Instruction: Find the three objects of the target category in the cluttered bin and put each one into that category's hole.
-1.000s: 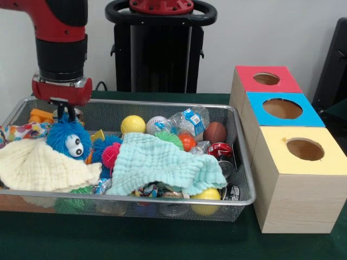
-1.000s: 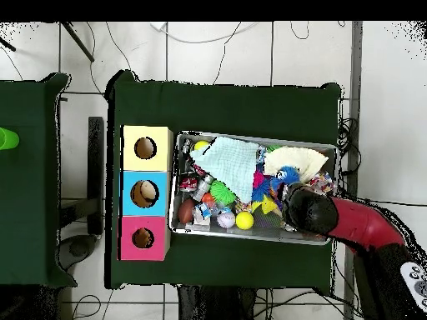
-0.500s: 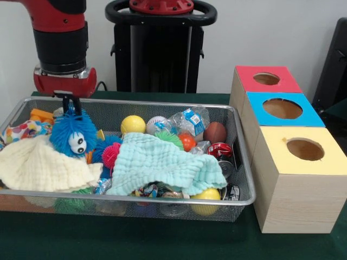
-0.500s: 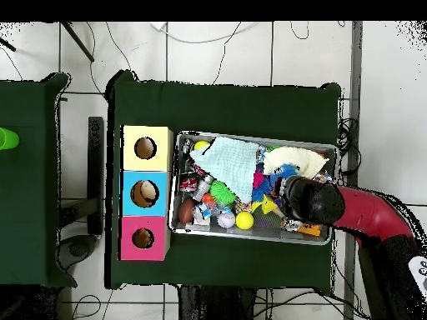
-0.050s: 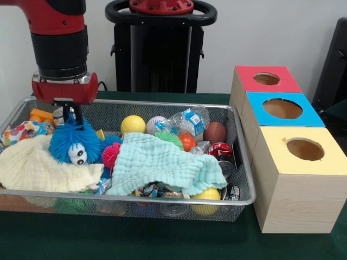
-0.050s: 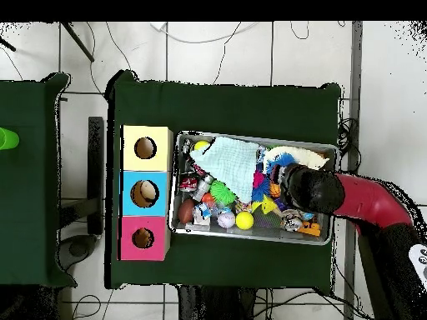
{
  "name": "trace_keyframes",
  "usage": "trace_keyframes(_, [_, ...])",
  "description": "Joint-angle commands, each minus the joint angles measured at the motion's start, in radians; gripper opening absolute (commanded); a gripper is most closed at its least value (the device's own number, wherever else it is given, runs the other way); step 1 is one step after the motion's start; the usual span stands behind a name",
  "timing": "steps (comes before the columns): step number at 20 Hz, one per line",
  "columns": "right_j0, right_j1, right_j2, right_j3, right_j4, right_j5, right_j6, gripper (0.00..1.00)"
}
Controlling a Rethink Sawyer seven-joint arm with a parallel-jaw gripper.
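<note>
A wire mesh bin (image 5: 241, 179) is filled with clutter: a mint cloth (image 5: 162, 162), a cream cloth (image 5: 38, 170), a yellow ball (image 5: 133, 124), a baseball (image 5: 155, 123), a small brown football (image 5: 215, 132), a crumpled plastic bottle (image 5: 187, 120) and a fuzzy blue toy with googly eyes (image 5: 73, 143). Beside the bin, three wooden boxes are lined up: red-topped (image 5: 267, 79), blue-topped (image 5: 282, 109) and yellow-topped (image 5: 303, 149), each with one round hole. The gripper (image 5: 70, 115) is seen just above the blue toy, its dark fingers drawn close together on the toy's top tuft.
</note>
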Motion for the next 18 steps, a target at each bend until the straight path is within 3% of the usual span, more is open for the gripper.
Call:
trace_keyframes(1, [0.017,0.046,0.093,-0.115,-0.054,0.122,-0.225,0.0])
trace_keyframes(9, [0.008,0.069,0.105,-0.134,-0.084,0.108,-0.226,0.0])
trace_keyframes(10, [0.005,0.068,0.109,-0.132,-0.089,0.105,-0.219,1.0])
trace_keyframes(18, [-0.002,0.055,0.12,-0.122,-0.113,0.088,-0.227,1.0])
